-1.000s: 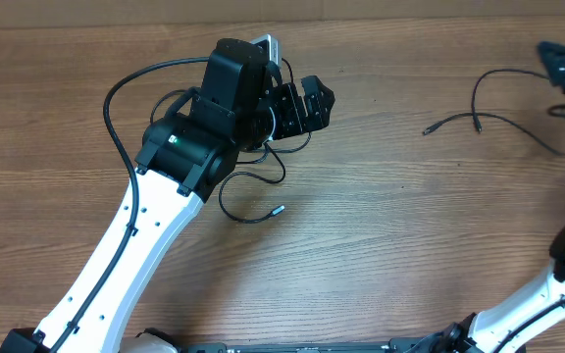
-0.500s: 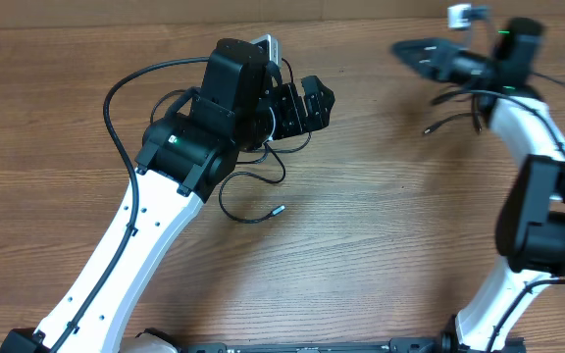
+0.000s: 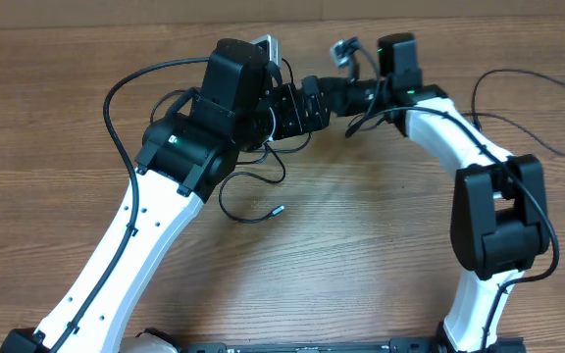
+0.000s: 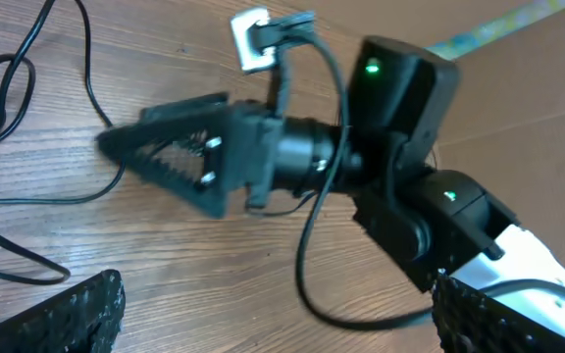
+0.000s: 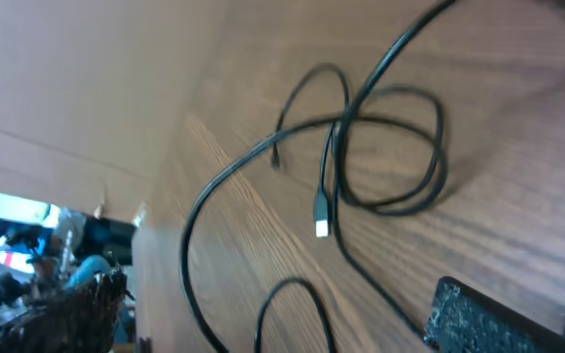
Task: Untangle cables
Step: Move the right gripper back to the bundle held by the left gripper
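The cables lie in two places. One black tangle (image 3: 259, 178) sits under my left gripper (image 3: 305, 106), and its silver tip (image 3: 279, 209) points right on the wood. A looser cable (image 3: 498, 72) curves at the far right. My right gripper (image 3: 330, 91) reaches left and ends just beside the left gripper's fingers. In the left wrist view the right gripper (image 4: 170, 157) fills the middle, open, with cable loops (image 4: 8, 78) at upper left. My left gripper (image 4: 282, 328) is open and empty. In the right wrist view, loops (image 5: 385, 147) with a silver plug (image 5: 322, 227) lie ahead of my open right gripper (image 5: 278, 324).
The table is brown wood (image 3: 381, 255). The thick black wire (image 3: 116, 108) of the left arm arcs over the table at the left. The right arm's white forearm (image 3: 454, 132) crosses the back right. A wall and clutter (image 5: 27, 255) show past the table edge.
My right arm has swung from the far right edge across to the middle, and its gripper now sits beside the left gripper. The left arm and the tangle have not moved.
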